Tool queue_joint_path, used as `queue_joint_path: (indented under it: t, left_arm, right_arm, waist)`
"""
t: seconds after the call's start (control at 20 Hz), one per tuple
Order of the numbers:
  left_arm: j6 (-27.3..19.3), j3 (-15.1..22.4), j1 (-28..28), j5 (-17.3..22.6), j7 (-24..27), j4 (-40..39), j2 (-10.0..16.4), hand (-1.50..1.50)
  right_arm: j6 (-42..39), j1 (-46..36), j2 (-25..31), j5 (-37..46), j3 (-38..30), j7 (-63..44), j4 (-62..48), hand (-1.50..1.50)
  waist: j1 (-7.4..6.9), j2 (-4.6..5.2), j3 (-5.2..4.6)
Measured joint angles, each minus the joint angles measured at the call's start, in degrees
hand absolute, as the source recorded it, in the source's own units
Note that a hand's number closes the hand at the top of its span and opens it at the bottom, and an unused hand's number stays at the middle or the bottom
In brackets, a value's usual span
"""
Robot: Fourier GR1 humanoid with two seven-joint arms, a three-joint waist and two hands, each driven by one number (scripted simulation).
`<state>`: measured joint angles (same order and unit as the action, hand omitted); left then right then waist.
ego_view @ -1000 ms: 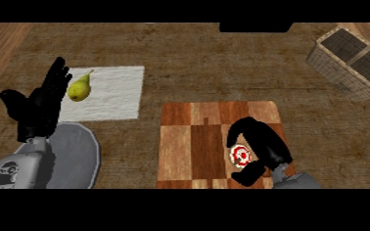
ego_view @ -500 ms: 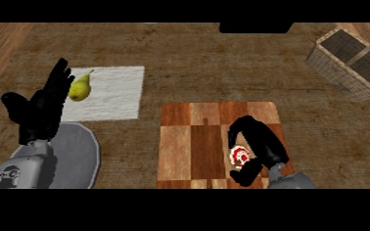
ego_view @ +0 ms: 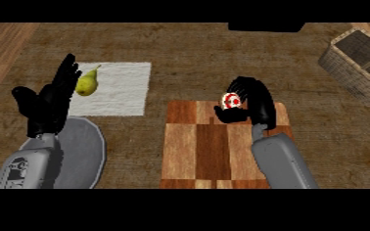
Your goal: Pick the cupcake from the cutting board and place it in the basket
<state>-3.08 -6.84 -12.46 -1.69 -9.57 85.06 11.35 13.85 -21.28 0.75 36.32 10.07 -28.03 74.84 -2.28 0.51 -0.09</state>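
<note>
At the cutting board's (ego_view: pixel 202 149) far edge, right hand (ego_view: pixel 256 103) is curled round the cupcake (ego_view: pixel 231 99); I'd keep it upright, carry it far-right, and clear the basket's (ego_view: pixel 341 66) near rim before opening; left hand (ego_view: pixel 47 105) rests open at left.

no text, number or brand can be read anywhere in the head view. the nearest thing to a sign is the round red-and-white marking on top of the cupcake (ego_view: pixel 230 100); it shows no letters. the left forearm (ego_view: pixel 23 169) has a few small dark marks on its grey shell, too small to tell whether they are writing.
</note>
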Motion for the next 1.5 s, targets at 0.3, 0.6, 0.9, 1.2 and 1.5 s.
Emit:
queue_joint_path:
  t: [0.3, 0.6, 0.9, 1.2, 1.5]
  left_arm:
    - [-0.1, -0.3, 0.2, -0.1, 0.9, -1.0, -0.1, 0.00]
    - [0.3, -1.6, 0.2, 0.5, 0.6, -1.6, 0.7, 0.00]
    - [-0.5, -1.4, -0.2, -0.3, 0.3, -1.8, 0.3, 0.00]
    - [-0.5, -1.2, -0.1, -0.6, 0.2, -1.3, 0.3, 0.00]
    - [-0.6, -1.0, -0.3, -0.7, 0.5, -1.5, -0.2, 0.00]
  right_arm:
    - [16.4, -11.3, -0.6, -2.6, 0.6, -2.8, -2.1, 1.50]
    - [20.2, -22.4, -0.1, 4.5, -0.2, -12.7, -2.1, 1.50]
    - [15.0, -32.1, 3.1, 10.1, -4.7, -22.7, -1.8, 1.50]
    - [15.9, -40.1, 7.0, 11.4, -11.8, -23.5, -6.9, 1.50]
    - [16.1, -46.7, 13.1, 10.8, -17.5, -21.5, -17.0, 1.50]
  waist:
    - [0.19, -0.18, 0.08]
    - [1.55, -0.54, 0.04]
    - [2.00, -0.62, 0.04]
    - [1.72, -0.49, 0.06]
    - [1.41, -0.30, 0.05]
